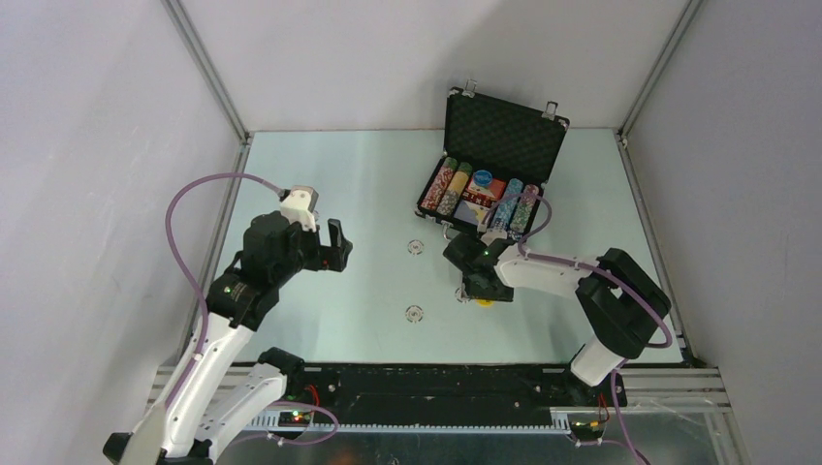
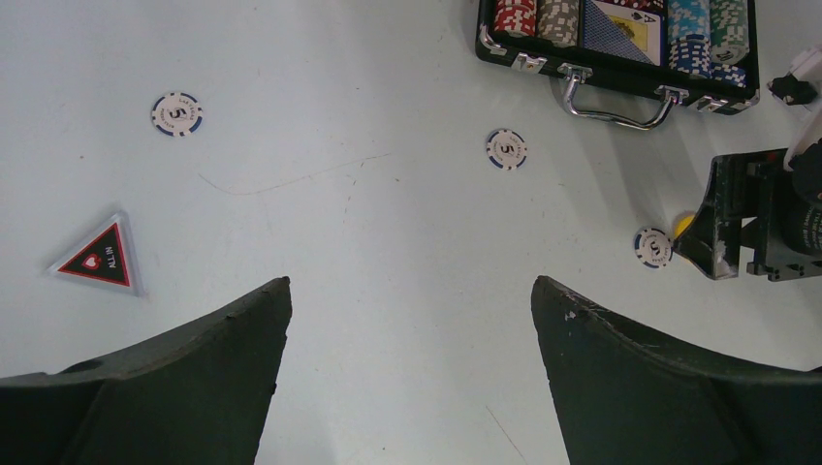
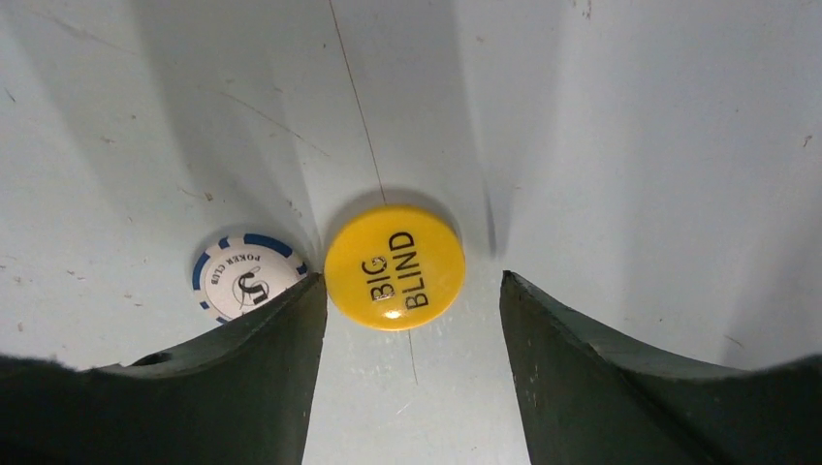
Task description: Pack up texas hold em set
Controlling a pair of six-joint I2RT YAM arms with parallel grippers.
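Note:
The black briefcase lies open at the back right, lid up, with rows of chips, cards and a blue disc inside; its silver handle faces the arms. Two loose poker chips lie mid-table. A yellow "BIG BLIND" disc lies flat on the table at the tips of my open right gripper, close to the left finger, not gripped. A white-and-blue chip sits beside it. My left gripper hangs wide open and empty above the table. A dark triangular "ALL IN" piece lies to its left.
Metal frame posts and grey walls close in the table on three sides. The right arm's gripper shows at the right of the left wrist view, below the case. A black rail runs along the near edge.

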